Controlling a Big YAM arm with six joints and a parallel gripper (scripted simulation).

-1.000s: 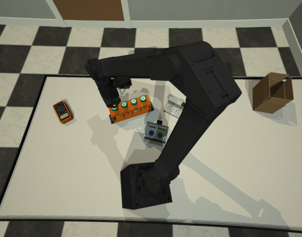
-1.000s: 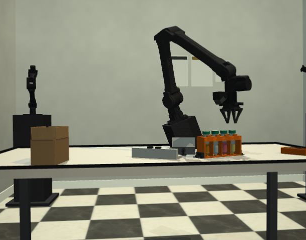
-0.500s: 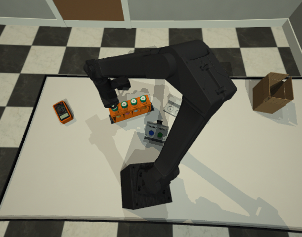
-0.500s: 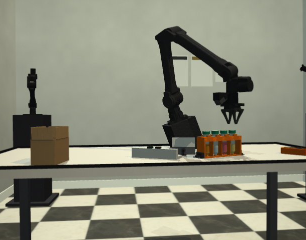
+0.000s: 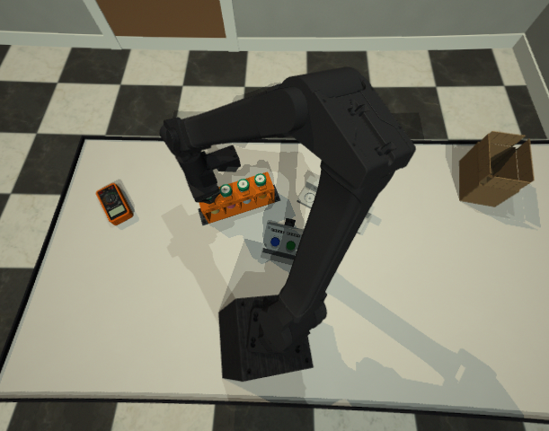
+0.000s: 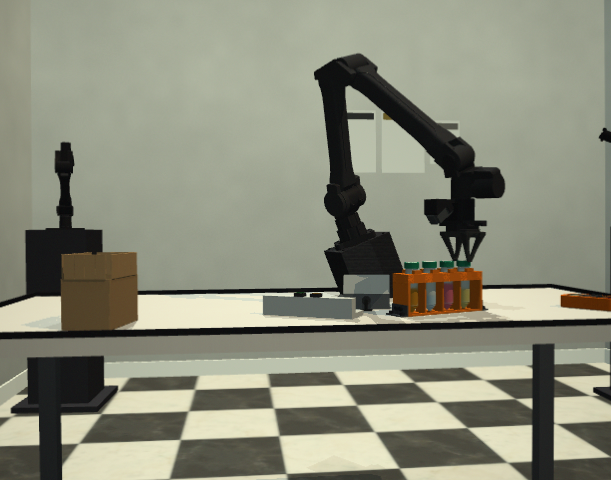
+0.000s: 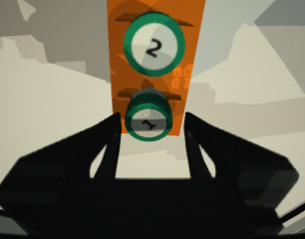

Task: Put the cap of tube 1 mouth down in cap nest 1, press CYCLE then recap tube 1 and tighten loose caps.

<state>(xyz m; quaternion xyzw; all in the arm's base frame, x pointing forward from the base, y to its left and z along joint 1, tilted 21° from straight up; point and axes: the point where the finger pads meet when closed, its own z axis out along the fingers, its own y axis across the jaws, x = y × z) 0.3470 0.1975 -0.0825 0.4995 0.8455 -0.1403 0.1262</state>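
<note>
The orange decapping station point(image 5: 269, 181) point(image 6: 400, 295) point(image 7: 124, 82) holds four tubes with green-rimmed caps. My gripper point(image 6: 463, 259) point(image 7: 152, 119) is part open and empty, pointing down, its fingertips just above cap 1 point(image 6: 463, 264) point(image 7: 149, 122). In the wrist view cap 1 lies between the two fingertips, with a gap on each side. Cap 2 point(image 5: 225, 189) point(image 7: 153, 46), cap 3 point(image 5: 243, 185) and cap 4 point(image 5: 260, 179) are on their tubes. The cap tray point(image 6: 309, 306) is mostly hidden by the arm in the top view. The blue CYCLE key point(image 5: 275, 241) and green READY key point(image 5: 290, 245) show; both lamps look dark.
The key housing point(image 5: 270, 231) point(image 6: 366, 284) stands between the station and my base. An orange multimeter point(image 5: 114, 204) point(image 6: 590, 302) lies left of the station as seen from the base. An open cardboard box point(image 5: 480, 185) point(image 6: 98, 304) stands far to the right.
</note>
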